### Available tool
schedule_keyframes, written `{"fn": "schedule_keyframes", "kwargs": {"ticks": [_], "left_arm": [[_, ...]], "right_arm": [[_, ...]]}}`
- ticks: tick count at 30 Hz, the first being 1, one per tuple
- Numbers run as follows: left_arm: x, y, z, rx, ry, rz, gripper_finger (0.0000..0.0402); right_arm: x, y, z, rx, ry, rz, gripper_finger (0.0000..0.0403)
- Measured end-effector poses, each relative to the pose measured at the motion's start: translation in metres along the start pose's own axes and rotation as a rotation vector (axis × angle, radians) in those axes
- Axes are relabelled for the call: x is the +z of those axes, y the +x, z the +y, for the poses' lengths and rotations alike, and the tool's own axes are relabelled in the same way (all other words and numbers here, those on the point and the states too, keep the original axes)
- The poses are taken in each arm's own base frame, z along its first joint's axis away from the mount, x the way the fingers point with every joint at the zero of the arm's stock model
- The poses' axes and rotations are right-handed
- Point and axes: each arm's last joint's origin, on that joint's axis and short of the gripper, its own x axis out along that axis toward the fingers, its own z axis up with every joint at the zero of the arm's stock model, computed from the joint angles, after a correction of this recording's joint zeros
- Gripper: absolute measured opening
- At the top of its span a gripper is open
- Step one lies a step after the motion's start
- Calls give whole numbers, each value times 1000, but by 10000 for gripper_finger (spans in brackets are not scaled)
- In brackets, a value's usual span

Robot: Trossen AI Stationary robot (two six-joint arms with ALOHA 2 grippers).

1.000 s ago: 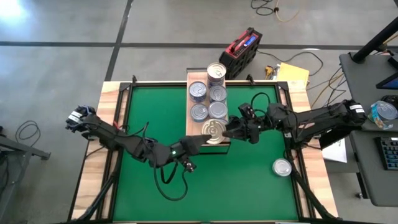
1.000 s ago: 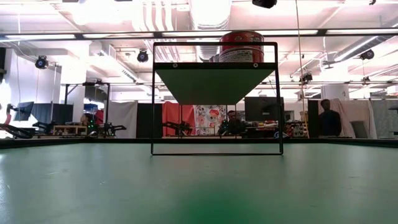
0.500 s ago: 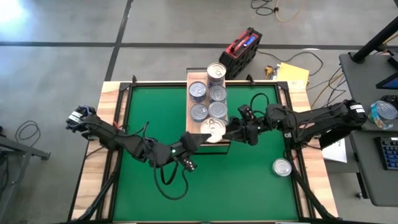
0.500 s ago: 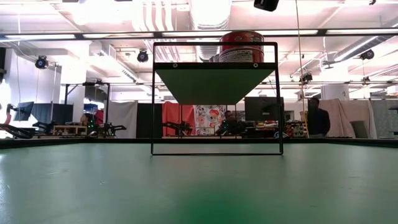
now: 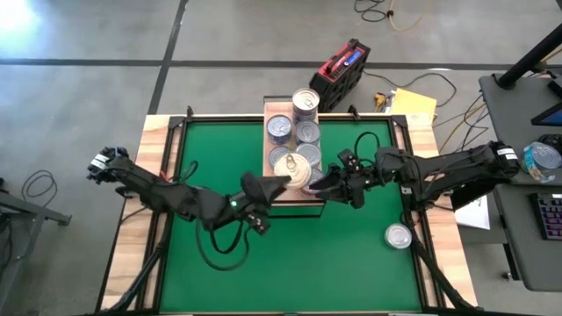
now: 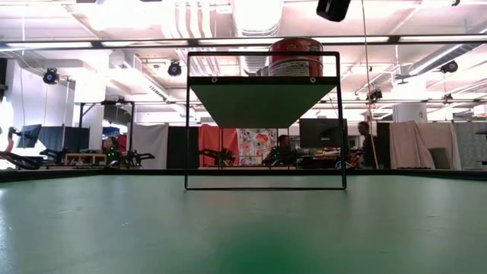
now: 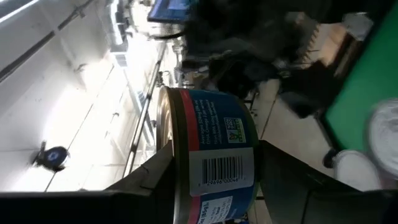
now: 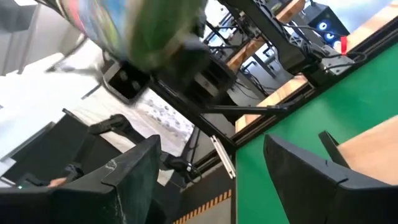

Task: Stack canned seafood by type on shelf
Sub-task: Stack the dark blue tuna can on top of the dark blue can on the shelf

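Note:
My left gripper (image 5: 277,182) is shut on a tin of canned seafood (image 5: 290,167) with a pale gold lid and a blue label with a red stripe (image 7: 214,134). It holds the tin above the near end of the shelf (image 5: 307,204). Several silver-lidded tins (image 5: 306,132) stand on the shelf's board, one stack (image 5: 305,101) at its far end. My right gripper (image 5: 327,183) stands open just right of the held tin, with nothing between its fingers (image 8: 140,177). One more tin (image 5: 398,235) stands on the green mat near the right. My left gripper pinches the tin between its two fingers, one finger (image 7: 152,180) on the lid end and the other on the base end. They grip at the part of the rim (image 7: 180,186) nearest the wrist. The fingers come level from the table's left. The tin is lifted clear and tilted.
The low view shows the shelf's dark frame (image 6: 338,122) with a red tin (image 6: 295,55) on top. A red and black case (image 5: 342,75) and yellow papers (image 5: 413,104) lie beyond the far edge. The green mat (image 5: 219,158) has free room left of the shelf.
My left gripper has risen and gone toward the far edge and a little left with the tin, rolling as it went. The tin has come up off the shelf's near end and now sits tilted.

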Motion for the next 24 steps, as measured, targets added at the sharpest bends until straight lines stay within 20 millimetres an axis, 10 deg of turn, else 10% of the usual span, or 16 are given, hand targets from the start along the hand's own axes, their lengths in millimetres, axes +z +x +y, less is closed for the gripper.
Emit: {"fn": "schedule_keyframes", "kwargs": {"ticks": [11, 24], "left_arm": [[-15, 11, -1, -4, 86, 45, 158], [-129, 67, -10, -223, 20, 36, 158]], "right_arm": [[5, -14, 10, 11, -54, -7, 290], [8, -45, 18, -120, -266, -20, 277]]}}
